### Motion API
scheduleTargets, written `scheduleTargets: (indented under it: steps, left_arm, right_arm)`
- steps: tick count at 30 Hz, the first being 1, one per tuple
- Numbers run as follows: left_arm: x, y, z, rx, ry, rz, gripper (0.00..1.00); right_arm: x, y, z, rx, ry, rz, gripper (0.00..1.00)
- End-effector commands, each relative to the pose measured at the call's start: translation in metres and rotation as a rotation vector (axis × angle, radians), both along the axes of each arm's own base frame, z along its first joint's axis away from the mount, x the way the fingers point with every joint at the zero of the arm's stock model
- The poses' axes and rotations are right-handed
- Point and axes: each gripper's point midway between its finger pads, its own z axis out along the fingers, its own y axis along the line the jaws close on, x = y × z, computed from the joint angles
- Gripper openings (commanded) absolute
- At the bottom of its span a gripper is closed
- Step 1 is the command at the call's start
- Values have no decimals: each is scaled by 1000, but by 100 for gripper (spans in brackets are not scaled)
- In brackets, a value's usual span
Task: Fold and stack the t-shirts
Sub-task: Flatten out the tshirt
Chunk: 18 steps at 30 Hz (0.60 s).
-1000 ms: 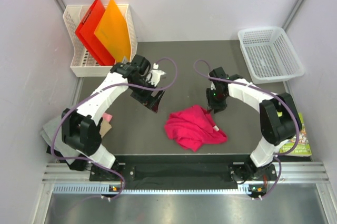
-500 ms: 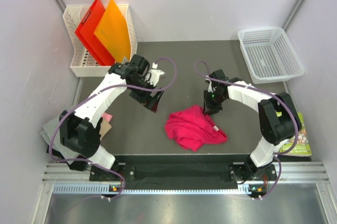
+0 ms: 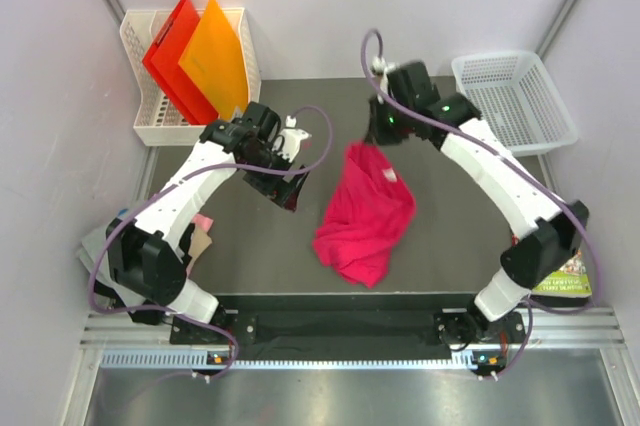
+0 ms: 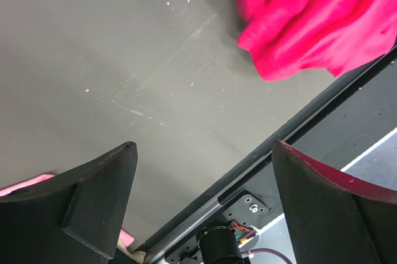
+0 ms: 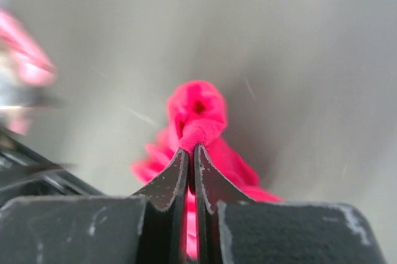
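Observation:
The magenta-pink t-shirt [image 3: 364, 208] hangs stretched from my right gripper [image 3: 374, 139], its lower part still bunched on the dark table near the front edge. My right gripper [image 5: 191, 148] is shut on a pinch of the shirt's cloth [image 5: 197, 112] and holds it high at the back middle. My left gripper [image 3: 288, 196] is open and empty above the table, left of the shirt; the shirt's edge [image 4: 310, 22] shows at the top right of the left wrist view. Small folded grey and pale pink cloths [image 3: 106, 246] lie at the far left by the left arm's base.
A white rack [image 3: 150, 121] with red and orange folders [image 3: 200, 56] stands at the back left. A white mesh basket [image 3: 512, 101] sits at the back right. A green-covered book [image 3: 566, 271] lies at the right edge. The table's front rail [image 4: 248, 165] is near my left gripper.
My right gripper has risen and moved back with the magenta shirt in it, drawing the crumpled heap up into a long hanging shape. The left arm has barely moved.

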Motion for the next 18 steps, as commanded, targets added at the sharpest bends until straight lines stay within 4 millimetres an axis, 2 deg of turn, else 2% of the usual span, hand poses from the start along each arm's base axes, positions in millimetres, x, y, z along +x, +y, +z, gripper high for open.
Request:
scheduleTargets:
  steps: [1, 2, 4, 6, 10, 14, 15, 18]
  left_arm:
    - [3, -9, 23, -69, -50, 16, 95]
    - [3, -10, 24, -75, -48, 15, 95]
    - [3, -11, 24, -81, -45, 24, 95]
    - [2, -13, 24, -90, -44, 23, 95]
    - [3, -17, 21, -104, -26, 29, 94]
    - [0, -29, 14, -144, 31, 23, 94]
    - [0, -32, 12, -152, 39, 24, 94]
    - [-18, -47, -4, -127, 80, -46, 94]
  right_arm:
    - [-50, 14, 184, 75, -493, 57, 0]
    - [-61, 20, 191, 75, -515, 68, 0]
    - [-65, 3, 190, 37, -527, -4, 0]
    - [-69, -15, 172, -11, -515, -46, 0]
    - [-79, -34, 151, -63, -479, -79, 0]
    - [-81, -47, 152, -95, -483, -103, 0]
    - [-80, -55, 153, -130, -487, -129, 0]
    - [-79, -75, 158, -195, -496, -193, 0]
